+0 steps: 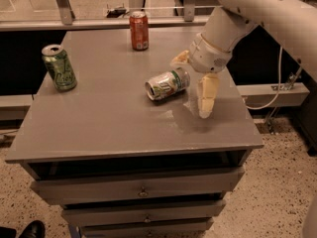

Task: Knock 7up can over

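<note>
The 7up can (167,84), white-silver with green lettering, lies on its side near the middle of the grey tabletop (109,123), its top end pointing to the front left. My gripper (190,87) hangs from the white arm just right of the can. It is open: one cream finger (207,97) points down at the table right of the can, and the other (179,58) sticks out behind the can's far end. The gripper holds nothing.
A green can (59,67) stands upright at the table's left edge. A red-orange can (139,30) stands upright at the back. The table is a cabinet with drawers (141,190). A cable (277,90) hangs at the right. A shoe (32,229) shows at the bottom left.
</note>
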`<state>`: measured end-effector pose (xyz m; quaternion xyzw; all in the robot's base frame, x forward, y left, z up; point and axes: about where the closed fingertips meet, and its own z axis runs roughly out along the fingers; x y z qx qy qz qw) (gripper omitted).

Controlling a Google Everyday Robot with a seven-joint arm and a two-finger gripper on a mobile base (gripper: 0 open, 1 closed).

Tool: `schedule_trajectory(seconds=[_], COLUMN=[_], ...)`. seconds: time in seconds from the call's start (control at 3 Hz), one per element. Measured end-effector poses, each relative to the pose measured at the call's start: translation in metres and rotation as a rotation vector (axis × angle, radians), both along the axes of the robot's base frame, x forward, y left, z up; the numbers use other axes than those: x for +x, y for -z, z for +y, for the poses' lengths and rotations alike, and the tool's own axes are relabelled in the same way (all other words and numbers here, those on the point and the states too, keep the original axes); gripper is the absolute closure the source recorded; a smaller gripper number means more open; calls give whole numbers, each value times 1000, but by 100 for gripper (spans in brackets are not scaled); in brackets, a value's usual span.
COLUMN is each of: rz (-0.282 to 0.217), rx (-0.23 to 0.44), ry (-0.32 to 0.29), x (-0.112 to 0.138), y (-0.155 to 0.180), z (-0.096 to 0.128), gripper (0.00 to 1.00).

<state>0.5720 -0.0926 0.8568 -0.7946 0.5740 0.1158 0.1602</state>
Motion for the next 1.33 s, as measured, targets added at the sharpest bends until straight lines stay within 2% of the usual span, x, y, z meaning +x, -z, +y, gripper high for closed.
schedule_trajectory(seconds=[0.33, 0.67, 1.0, 1.33], rz=[15, 30, -3, -17], rx=[49, 189, 401, 531], ry=[36, 152, 329, 491], x=[6, 21, 25, 26], y=[-4, -18, -60, -90], z=[-5, -27, -60, -90], gripper=[0, 0, 0, 0])
